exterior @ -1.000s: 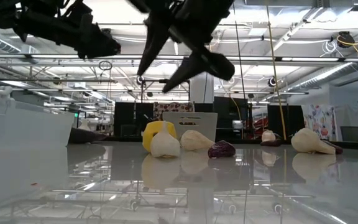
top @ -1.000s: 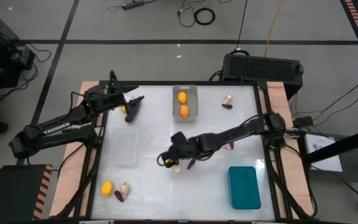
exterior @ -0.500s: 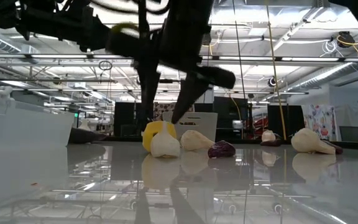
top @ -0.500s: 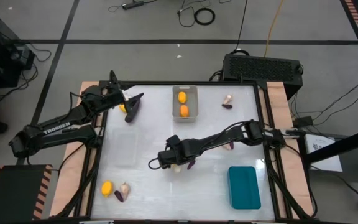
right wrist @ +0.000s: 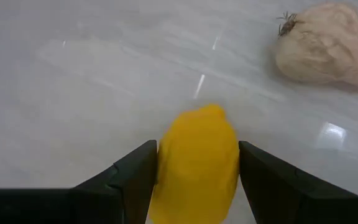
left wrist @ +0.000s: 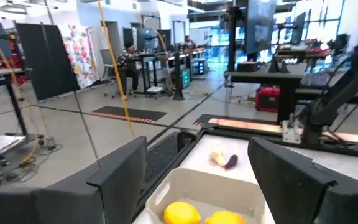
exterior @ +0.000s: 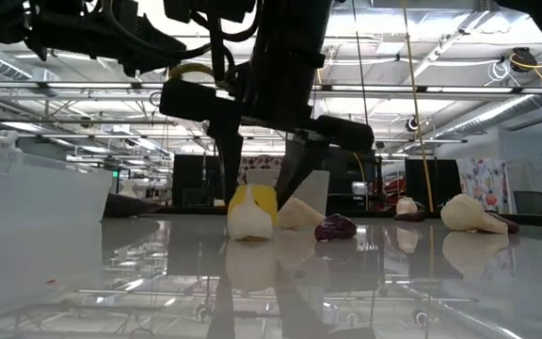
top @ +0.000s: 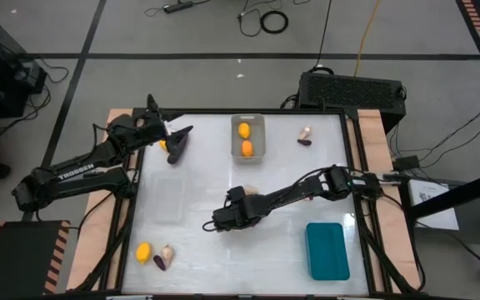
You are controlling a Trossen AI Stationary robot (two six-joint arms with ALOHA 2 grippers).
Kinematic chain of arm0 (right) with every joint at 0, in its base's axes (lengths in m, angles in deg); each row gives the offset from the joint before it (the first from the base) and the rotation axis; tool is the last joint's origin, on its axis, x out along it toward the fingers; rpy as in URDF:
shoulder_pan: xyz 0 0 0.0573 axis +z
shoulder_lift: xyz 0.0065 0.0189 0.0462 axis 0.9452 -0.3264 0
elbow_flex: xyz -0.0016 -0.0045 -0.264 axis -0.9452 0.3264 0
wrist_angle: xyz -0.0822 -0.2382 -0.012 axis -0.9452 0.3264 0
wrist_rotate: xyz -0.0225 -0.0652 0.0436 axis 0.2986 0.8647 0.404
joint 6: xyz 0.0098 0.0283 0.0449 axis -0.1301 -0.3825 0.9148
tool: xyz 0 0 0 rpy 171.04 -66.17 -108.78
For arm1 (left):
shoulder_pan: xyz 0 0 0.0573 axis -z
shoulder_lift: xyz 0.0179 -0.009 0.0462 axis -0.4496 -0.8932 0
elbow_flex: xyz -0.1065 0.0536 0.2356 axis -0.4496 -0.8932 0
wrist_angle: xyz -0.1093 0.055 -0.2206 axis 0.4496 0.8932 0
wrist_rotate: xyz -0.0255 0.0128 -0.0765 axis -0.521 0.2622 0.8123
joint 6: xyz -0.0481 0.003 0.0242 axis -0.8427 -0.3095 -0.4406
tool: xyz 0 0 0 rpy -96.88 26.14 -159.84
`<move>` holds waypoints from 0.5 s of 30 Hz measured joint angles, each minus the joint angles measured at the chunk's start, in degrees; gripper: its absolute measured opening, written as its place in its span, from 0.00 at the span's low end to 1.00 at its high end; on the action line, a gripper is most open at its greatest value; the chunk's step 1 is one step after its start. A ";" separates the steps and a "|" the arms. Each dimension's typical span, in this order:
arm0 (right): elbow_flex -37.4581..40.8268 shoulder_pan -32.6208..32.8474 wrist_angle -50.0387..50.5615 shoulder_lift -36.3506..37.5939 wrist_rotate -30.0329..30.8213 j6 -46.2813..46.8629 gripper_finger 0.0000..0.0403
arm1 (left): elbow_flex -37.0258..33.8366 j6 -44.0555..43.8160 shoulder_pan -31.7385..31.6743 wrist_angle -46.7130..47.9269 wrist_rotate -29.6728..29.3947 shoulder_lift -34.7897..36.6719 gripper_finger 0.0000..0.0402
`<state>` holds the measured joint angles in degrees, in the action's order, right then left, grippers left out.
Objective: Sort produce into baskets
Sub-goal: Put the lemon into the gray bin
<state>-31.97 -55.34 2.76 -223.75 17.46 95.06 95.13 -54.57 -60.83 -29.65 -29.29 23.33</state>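
Yellow rounded fruit (right wrist: 196,163) sits on the white surface (top: 290,254) mid-table, now between my right fingers (right wrist: 132,174) — one each side, apart, no squeeze visible yet. A second ago my right gripper (top: 222,222) was higher and further back over the cluster; it has since dropped and slid forward to bracket the fruit. Pale beige garlic-like bulb (right wrist: 321,51) lies near it, clear of the fingers. In the low view another pale bulb (exterior: 250,222) sits in front of the fruit, dark purple piece (exterior: 335,227) just beside.

Meaning: I'm lined up for a pick, grasp not closed. Likely destination is the grey rectangular bin (top: 260,123) at the far edge, already holding two yellow fruits (top: 244,131). Teal-blue bin (top: 327,250) sits near the right front.

Left gripper (top: 173,133) has risen slightly: still at the far left edge over a dark purple eggplant-like piece (top: 177,148), fingers wide apart, empty.

Front-left trio (top: 154,253) untouched.
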 joint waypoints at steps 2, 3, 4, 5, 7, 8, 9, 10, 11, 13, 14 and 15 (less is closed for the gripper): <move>0.02 0.17 0.01 0.00 0.09 -0.02 0.51 | 0.00 -0.04 0.43 -0.20 0.51 0.00 0.72; 0.03 0.29 0.06 0.05 0.09 -0.05 0.50 | 0.00 -0.04 0.60 -0.20 0.57 0.00 0.72; 0.07 0.43 0.19 0.23 0.03 -0.38 0.48 | 0.00 -0.04 0.80 -0.23 0.60 0.00 0.72; 0.09 0.54 0.23 0.28 0.01 -0.90 0.46 | 0.00 -0.04 0.99 -0.27 0.60 -0.07 0.72; 0.02 0.71 0.22 0.28 0.57 -2.26 0.43 | 0.00 -0.04 1.41 -0.12 0.60 -0.42 0.72; -0.54 0.69 0.86 0.28 0.65 -3.28 0.41 | 0.00 -0.04 1.61 0.34 0.60 -0.59 0.72; -1.20 0.63 1.70 0.32 0.73 -4.54 0.40 | 0.00 -0.02 1.70 0.55 0.60 -0.82 0.72; -1.80 0.63 2.68 0.41 1.15 -5.92 0.40 | 0.00 -0.03 1.85 0.61 0.60 -1.20 0.72; -2.28 0.47 3.13 0.57 1.99 -7.58 0.39 | 0.00 -0.02 1.98 0.81 0.60 -1.62 0.72; -2.96 -0.05 3.51 1.74 3.84 -11.14 0.39 | 0.00 -0.02 2.01 1.29 0.60 -2.58 0.72; -3.21 -0.56 4.09 2.58 4.88 -12.81 0.39 | -0.02 -0.02 2.01 1.26 0.60 -3.15 0.72; -3.38 -1.25 4.90 3.58 6.29 -14.40 0.40 | -0.02 -0.02 2.01 1.16 0.60 -3.79 0.72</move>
<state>-35.35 -56.59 7.66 -220.17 23.75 80.66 95.11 -54.59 -58.82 -28.49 -28.69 19.53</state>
